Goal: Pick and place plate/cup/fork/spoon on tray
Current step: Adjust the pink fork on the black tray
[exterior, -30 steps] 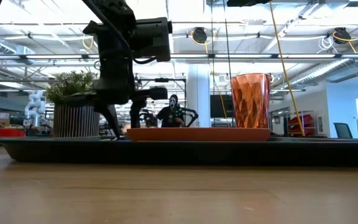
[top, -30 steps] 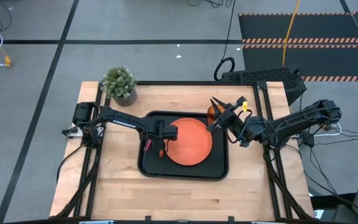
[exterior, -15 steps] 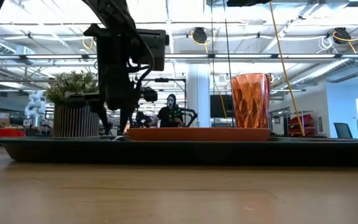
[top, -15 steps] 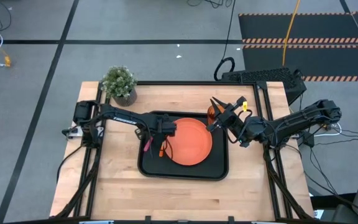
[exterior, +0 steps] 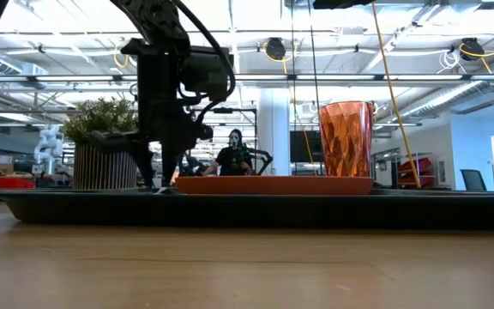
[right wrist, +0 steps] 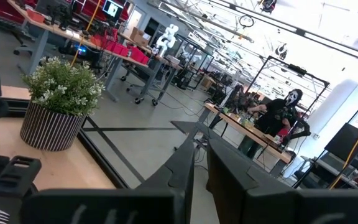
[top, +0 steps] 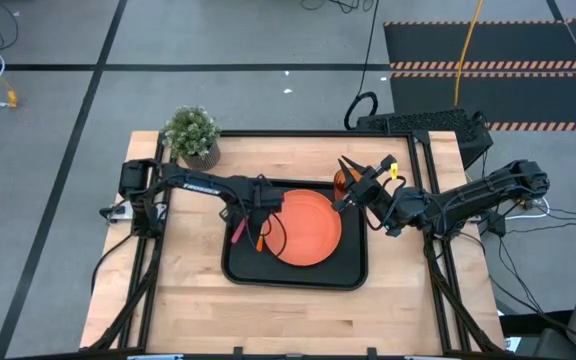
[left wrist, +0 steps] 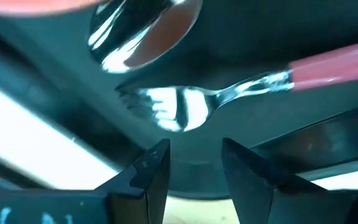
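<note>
Your left hand (top: 259,203) hangs over the tray's (top: 346,278) left part with its fingers (left wrist: 148,171) parted and nothing between them. The fork (left wrist: 229,93) lies just ahead of those fingertips in the left wrist view, tines to the left, pink handle running off to the right; the spoon (left wrist: 143,34) lies just beyond the fork, its bowl close to the tines. From above, both pieces rest on the tray floor between the tray's left rim and the plate (top: 303,227), the fork (top: 237,231) nearer the rim and the spoon (top: 259,236) beside the plate's left edge.

The plate sits in the tray's middle. The cup (exterior: 346,138) stands upright at the tray's far right corner, just behind the plate.

Your right hand (top: 352,165) hovers over that same far right corner, above the cup, fingers nearly together and holding nothing.

A plant (top: 192,135) stands on the desk (top: 188,300) near its far left corner, off the tray.

Against a second ago, your left hand has drawn back toward the tray's far left, off the plate's edge; in the low view it has shifted left. The right arm, plate and cup have not moved.
</note>
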Robot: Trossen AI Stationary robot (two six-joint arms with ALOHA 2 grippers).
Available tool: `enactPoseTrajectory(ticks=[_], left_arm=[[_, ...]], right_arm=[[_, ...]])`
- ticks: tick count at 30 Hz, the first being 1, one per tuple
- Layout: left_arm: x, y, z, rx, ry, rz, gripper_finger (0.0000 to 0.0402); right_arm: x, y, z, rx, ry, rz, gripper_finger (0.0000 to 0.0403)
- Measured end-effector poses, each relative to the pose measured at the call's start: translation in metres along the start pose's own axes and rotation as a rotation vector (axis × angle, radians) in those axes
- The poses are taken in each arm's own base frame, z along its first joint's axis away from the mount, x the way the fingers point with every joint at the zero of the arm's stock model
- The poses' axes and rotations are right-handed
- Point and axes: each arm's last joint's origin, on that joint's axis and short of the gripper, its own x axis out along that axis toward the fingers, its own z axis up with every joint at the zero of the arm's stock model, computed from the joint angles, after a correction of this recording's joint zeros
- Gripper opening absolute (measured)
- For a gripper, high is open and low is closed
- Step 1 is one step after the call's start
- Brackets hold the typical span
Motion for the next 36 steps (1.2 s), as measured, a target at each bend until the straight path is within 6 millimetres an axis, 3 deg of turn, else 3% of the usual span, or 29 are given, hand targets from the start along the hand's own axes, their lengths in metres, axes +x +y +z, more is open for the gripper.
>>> enactPoseTrajectory(ticks=[7,36], left_arm=[[-0.001,0.001,0.006,0.008,-0.143,-0.047,0.0147],[-0.002,0.009,0.012,-0.114,-0.206,0.017,0.0147]], right_arm=[[0.0,0.0,0.0,0.0,0.0,0.0,0.0036],[0.0,0.0,0.0,0.001,0.0,0.0,0.0036]])
